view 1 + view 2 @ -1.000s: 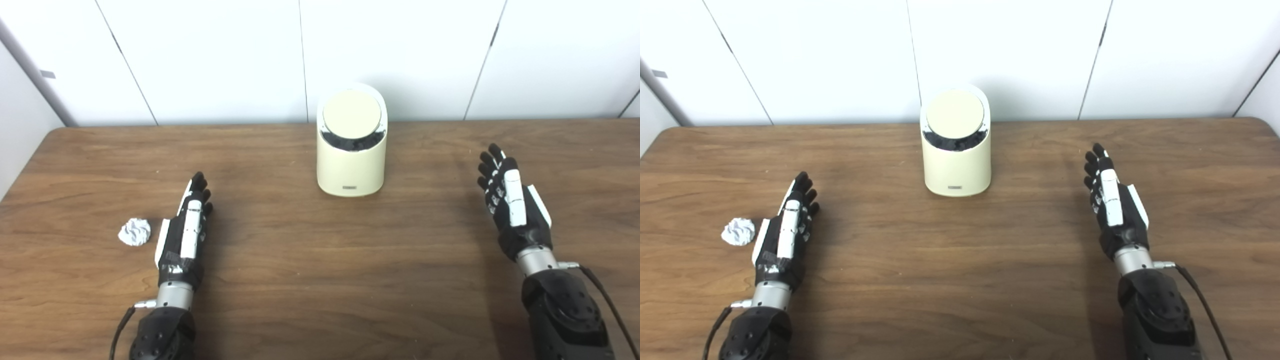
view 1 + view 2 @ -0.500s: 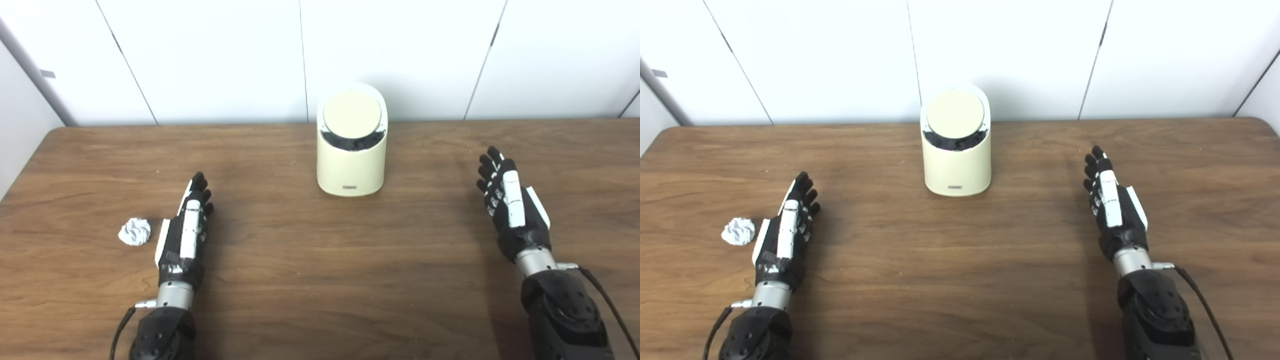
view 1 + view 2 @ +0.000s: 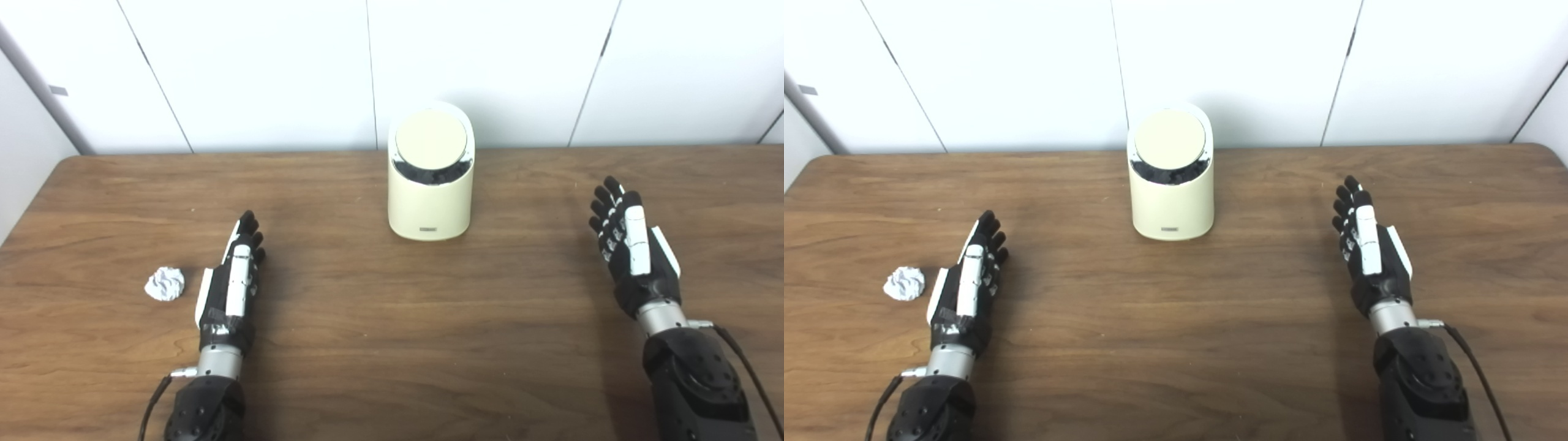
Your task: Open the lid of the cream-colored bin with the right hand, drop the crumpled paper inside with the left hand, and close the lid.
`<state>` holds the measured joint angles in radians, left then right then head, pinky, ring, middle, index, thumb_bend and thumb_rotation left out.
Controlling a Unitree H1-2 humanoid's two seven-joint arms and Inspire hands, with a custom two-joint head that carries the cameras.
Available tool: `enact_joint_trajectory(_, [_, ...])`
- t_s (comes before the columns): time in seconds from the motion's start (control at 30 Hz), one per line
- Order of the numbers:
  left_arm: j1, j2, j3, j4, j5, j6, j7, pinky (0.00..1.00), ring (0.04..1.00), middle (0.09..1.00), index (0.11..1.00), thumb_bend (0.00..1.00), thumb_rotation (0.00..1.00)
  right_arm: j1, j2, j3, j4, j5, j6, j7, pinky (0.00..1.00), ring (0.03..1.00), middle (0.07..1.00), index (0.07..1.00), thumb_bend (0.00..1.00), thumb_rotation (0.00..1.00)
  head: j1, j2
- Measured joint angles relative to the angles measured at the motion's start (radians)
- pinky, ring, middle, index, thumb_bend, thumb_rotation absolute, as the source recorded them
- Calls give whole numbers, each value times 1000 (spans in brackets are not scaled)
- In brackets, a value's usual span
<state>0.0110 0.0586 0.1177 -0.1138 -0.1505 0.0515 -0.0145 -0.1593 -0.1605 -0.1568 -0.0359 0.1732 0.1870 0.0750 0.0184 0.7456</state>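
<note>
The cream-colored bin stands upright at the middle back of the wooden table, its round slanted lid closed. The white crumpled paper lies on the table at the left. My left hand rests edge-on just right of the paper, fingers straight, open and empty, not touching it. My right hand is held edge-on at the right, well right of the bin, fingers straight, open and empty. The same scene shows in the right eye view, with the bin and paper.
White wall panels stand right behind the table's back edge. The table's left edge runs well left of the paper.
Both hands have shifted slightly to the right. The bin and the paper have not moved.
</note>
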Motion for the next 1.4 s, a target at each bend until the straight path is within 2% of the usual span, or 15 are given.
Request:
enact_joint_trajectory(0.1, [0,-11,0,0,7,-6,8,1000,1000,1000,1000,345,962,-22,1,10,1,-10,1,-4,1000,987,980,972,570,1000,-6,-6])
enact_joint_trajectory(0.27, [0,-21,-4,0,20,-10,10,1000,1000,1000,1000,336,960,-93,-6,53,-8,-52,6,2,980,982,979,977,607,965,-23,-9])
enact_joint_trajectory(0.43, [0,-22,-1,2,18,-13,9,1000,1000,1000,1000,343,942,-170,-37,87,-7,-93,46,6,991,972,977,979,544,923,-29,-22])
enact_joint_trajectory(0.57, [0,-23,-2,2,18,-16,8,1000,1000,1000,1000,342,946,-230,-48,116,-7,-123,67,11,996,977,984,988,538,937,-34,-38])
enact_joint_trajectory(0.67, [0,-23,-2,8,18,-26,6,1000,1000,1000,1000,335,949,-269,-49,142,-8,-145,89,14,1000,976,983,984,494,939,-35,-43])
enact_joint_trajectory(0.77, [0,-23,-3,11,19,-30,5,1000,1000,1000,1000,332,949,-301,-44,161,-7,-171,98,14,991,977,986,983,521,946,-37,-48])
enact_joint_trajectory(0.97, [0,-23,-3,19,19,-42,2,1000,1000,1000,1000,339,948,-362,-44,220,13,-262,98,14,911,946,966,976,526,971,-35,-51])
enact_joint_trajectory(1.0, [0,-23,-3,20,19,-45,2,1000,1000,1000,1000,333,948,-374,-49,238,23,-292,98,13,876,930,955,967,531,989,-40,-55])
enact_joint_trajectory(1.13, [-1,-25,-2,33,19,-64,3,1000,1000,1000,1000,323,947,-408,-63,295,54,-391,99,13,847,913,938,948,526,991,-45,-60])
enact_joint_trajectory(1.33, [-14,-25,-2,51,18,-75,2,1000,1000,1000,1000,334,940,-460,-78,359,92,-490,97,35,871,944,973,966,556,896,-41,-71])
enact_joint_trajectory(1.4, [-17,-26,-2,52,18,-75,3,1000,1000,1000,1000,338,942,-478,-93,387,102,-531,95,44,828,922,964,963,595,881,-40,-75])
